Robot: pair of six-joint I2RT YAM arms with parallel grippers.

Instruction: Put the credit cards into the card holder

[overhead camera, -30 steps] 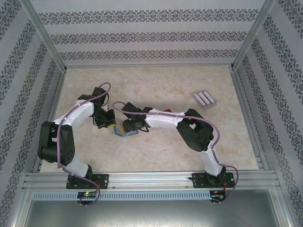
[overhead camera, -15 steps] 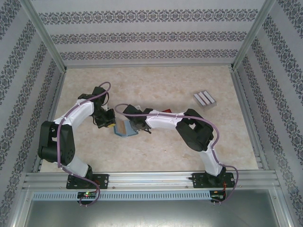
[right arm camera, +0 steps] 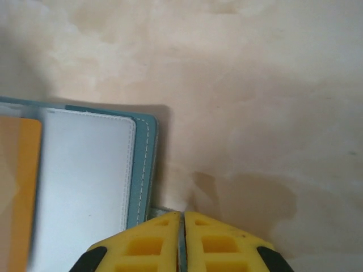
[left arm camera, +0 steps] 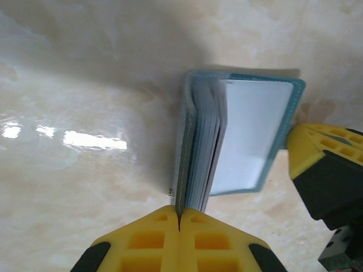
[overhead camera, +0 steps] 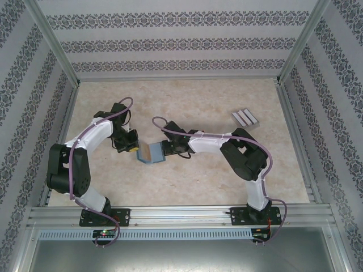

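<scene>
Teal card holder (overhead camera: 152, 153) lies open on the table (overhead camera: 198, 187), left of centre, directly between the two claws. Its spread runs left to right.

Left gripper (left arm camera: 178, 218): fingers pressed together on the left edge, where the stacked clear sleeves meet the cover. Right gripper (right arm camera: 182, 225): fingers pinched narrow on the right cover's rim, with a sliver of teal between them. Both claws touch the holder, so neither arm is nearer than the other.

Contents: the exposed sleeve (right arm camera: 85, 187) looks pale and blank. An orange panel (right arm camera: 22, 187) sits beside it on the left; lining or card, I cannot tell. Whether any credit cards are already in the sleeves cannot be determined.

Grey ribbed block (overhead camera: 245, 118) stands far right, well apart from both claws. What its slots contain cannot be made out.

Judgement: both claws are occupied holding the holder spread. One, probably the right, would have to let go to fetch a card, and the holder may fold shut when it does.
</scene>
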